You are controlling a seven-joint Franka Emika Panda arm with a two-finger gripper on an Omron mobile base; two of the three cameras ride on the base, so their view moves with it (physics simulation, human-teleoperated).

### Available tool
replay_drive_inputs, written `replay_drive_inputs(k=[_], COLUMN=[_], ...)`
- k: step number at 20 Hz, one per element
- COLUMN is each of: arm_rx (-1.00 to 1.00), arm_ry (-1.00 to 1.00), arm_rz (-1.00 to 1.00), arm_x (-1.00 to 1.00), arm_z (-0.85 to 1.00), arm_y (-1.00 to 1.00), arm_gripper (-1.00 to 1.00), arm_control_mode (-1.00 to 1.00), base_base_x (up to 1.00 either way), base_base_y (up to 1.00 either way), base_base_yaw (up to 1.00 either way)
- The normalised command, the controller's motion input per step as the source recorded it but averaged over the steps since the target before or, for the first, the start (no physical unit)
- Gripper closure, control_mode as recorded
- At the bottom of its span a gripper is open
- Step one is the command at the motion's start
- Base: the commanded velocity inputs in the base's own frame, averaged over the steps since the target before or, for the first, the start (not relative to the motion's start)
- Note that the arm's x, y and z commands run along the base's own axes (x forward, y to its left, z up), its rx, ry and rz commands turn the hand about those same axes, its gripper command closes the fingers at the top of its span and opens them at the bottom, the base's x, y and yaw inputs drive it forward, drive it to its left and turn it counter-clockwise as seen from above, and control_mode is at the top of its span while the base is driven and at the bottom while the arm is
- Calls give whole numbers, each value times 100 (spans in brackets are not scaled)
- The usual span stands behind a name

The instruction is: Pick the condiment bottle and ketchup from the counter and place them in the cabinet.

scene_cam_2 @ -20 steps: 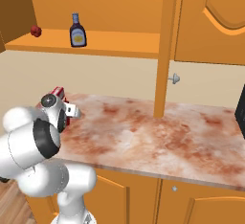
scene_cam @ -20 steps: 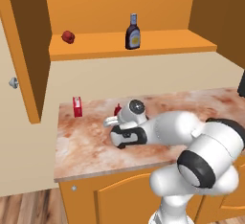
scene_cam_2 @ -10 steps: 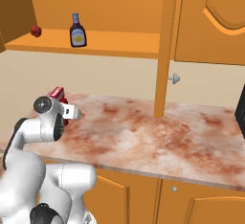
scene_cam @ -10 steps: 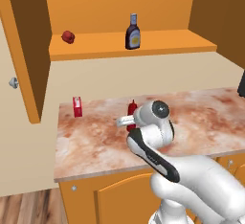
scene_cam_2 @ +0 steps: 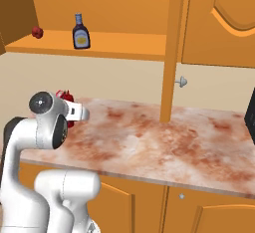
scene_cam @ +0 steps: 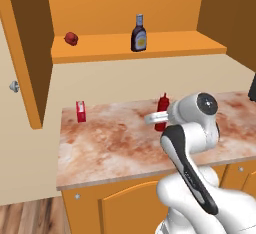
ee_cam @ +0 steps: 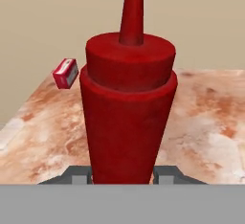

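With my pincer [ee_cam: 122, 176] closed on the lower body of the ketchup [ee_cam: 127, 117] held upright above the bench [ee_cam: 206, 117], I judged the bottle light, smooth and squeezable, requiring moderate force.

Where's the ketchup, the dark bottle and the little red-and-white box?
ketchup [ee_cam: 127, 117], hand view, on its red body.
condiment bottle [scene_cam: 139, 37], left base view, on its yellowish label.
red-and-white carton [scene_cam: 80, 111], left base view, on its front face.

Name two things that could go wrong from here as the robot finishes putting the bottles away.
The gripper holds the tall, slim ketchup only by its body, so it could tip while carried.

The condiment bottle already stands on the cabinet shelf; the ketchup set down too close might knock it over.
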Motion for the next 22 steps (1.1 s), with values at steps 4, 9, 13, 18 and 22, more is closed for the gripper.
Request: replay_drive_inputs(k=[4, 9, 13, 18, 22], arm_rx=[0, -1, -1, -7, -8], arm_ry=[0, 0, 0, -14, -18], arm_rz=[-2, -5, -7, -1, -1], arm_x=[-46, -50, -35, -1, 3], arm_z=[95, 72, 59, 19, 31], arm_y=[-32, -36, -35, -5, -11], arm_gripper=[100, 100, 100, 100, 100], arm_control_mode=[-100, -100, -100, -100, -100], base_base_x=[0, 0, 0, 0, 0], base_base_y=[0, 0, 0, 0, 0], base_base_yaw=[0, 0, 0, 0, 0])
